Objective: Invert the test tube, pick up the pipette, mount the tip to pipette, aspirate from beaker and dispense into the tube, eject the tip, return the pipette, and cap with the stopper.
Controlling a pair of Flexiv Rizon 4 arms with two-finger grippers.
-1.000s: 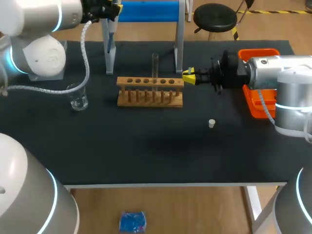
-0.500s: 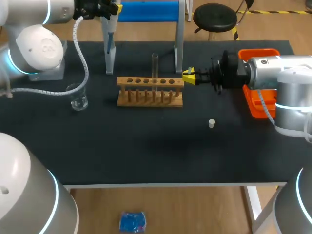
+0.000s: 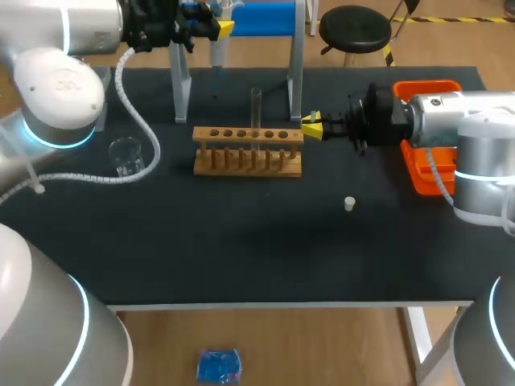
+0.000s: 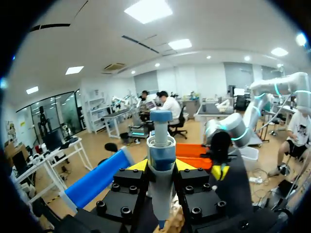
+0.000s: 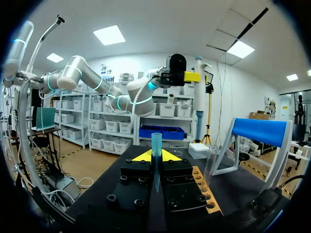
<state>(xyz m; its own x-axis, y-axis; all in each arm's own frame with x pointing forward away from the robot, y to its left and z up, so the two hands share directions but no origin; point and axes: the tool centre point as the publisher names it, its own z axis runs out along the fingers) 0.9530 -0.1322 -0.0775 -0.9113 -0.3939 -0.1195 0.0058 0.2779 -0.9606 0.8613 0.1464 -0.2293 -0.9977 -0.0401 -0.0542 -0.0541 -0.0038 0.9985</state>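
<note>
Left wrist view: your left gripper (image 4: 160,167) has its jaws clamped on the one pipette (image 4: 160,145), blue cap toward the camera.

Right wrist view: your right gripper (image 5: 155,158) has its jaws clamped on the one teal tip (image 5: 156,143), which stands up between them.

Head view, things counted:
- One wooden rack (image 3: 248,150) stands mid-desk and carries one test tube (image 3: 256,107), upright in a hole near the middle.
- One beaker (image 3: 126,155) stands well to the rack's left.
- One white stopper (image 3: 349,203) lies alone, in front of the rack and to its right.
- One orange tray (image 3: 420,165) sits at the desk's (image 3: 241,249) right edge, partly hidden by your right arm.
- One stand (image 3: 295,76) with a blue top bar rises along the back edge, a leg on either side behind the rack.

The pipette hangs nozzle-down between those legs, just beside the left one, above the desk and behind the rack. The right gripper sits just beside the rack's right end. The widest open room is the front strip of the desk, where only the stopper lies.
</note>
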